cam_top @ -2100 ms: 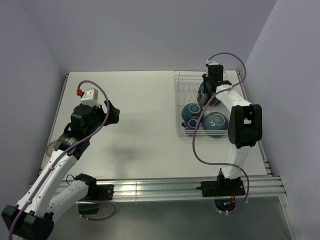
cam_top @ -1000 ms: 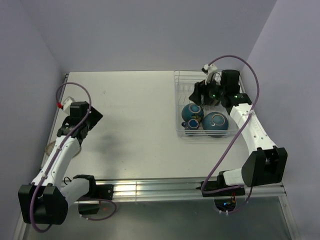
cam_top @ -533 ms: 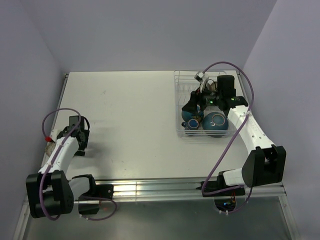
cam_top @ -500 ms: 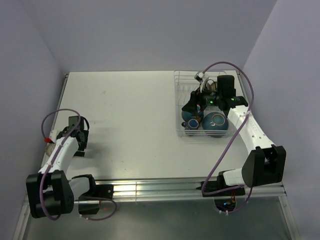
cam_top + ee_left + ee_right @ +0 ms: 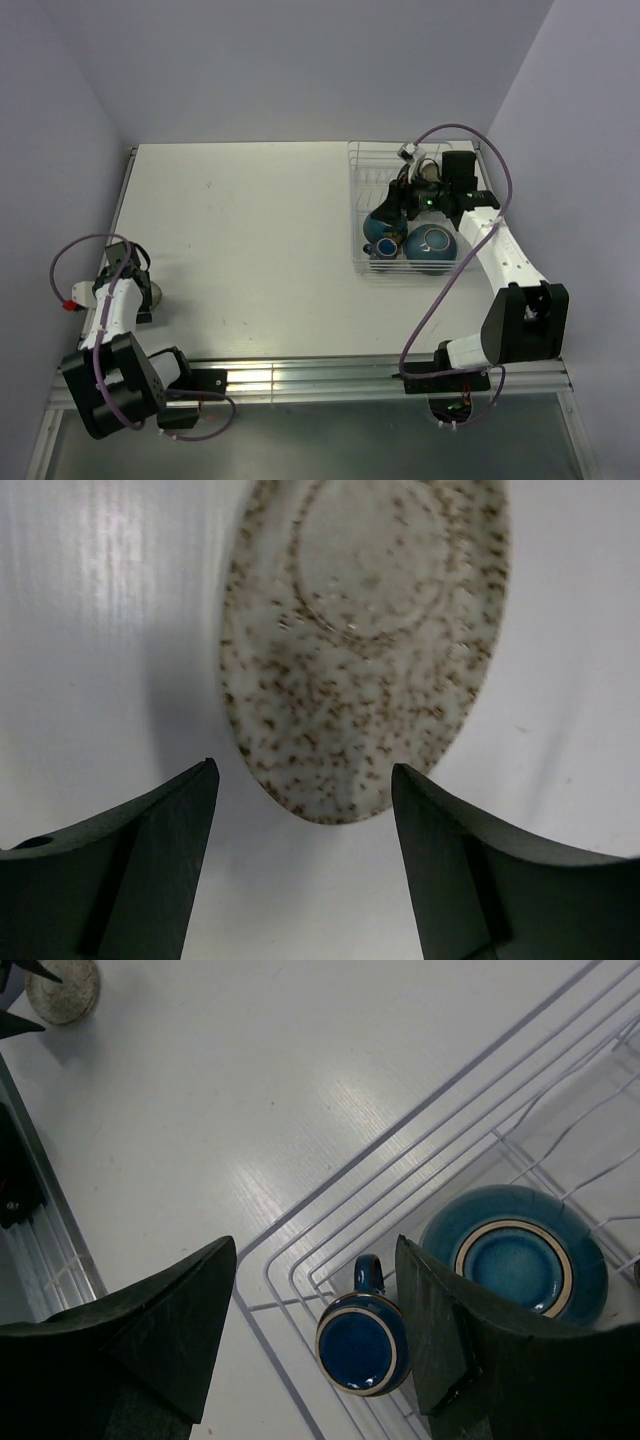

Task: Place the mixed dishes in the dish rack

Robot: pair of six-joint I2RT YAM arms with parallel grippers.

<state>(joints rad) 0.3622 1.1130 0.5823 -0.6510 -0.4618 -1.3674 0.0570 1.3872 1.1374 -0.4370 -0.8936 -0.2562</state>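
White wire, dish rack (image 5: 352,195): rectangular, with upright slots, standing at the far right of the surface (image 5: 250,220). Blue crockery sits in its near end.
Rack content, teal bowl (image 5: 430,247): the largest piece, in the near right part of the rack. Which way up it sits cannot be told.
Rack content, smaller blue bowl (image 5: 515,1260): bottom up with a tan foot ring showing, just beside the teal bowl on its left.
Rack content, small mug (image 5: 362,1343): dark blue glaze, tan ring, handle in view. It is in the near left corner of the rack, just beside the smaller blue bowl. Mouth up or down cannot be told.
Rack, far end: partly hidden by the right arm, contents not legible.
Outside rack, speckled plate (image 5: 365,650): pale grey with brown flecks, lying flat on the surface near its left edge, well apart from the rack.
Left hand (image 5: 303,780): released, fingers spread, low over the surface. The plate's near rim reaches between the fingertips, and no contact is seen.
Right hand (image 5: 315,1260): released and empty, fingers spread, above the rack's near left corner with the mug below, between the fingers.
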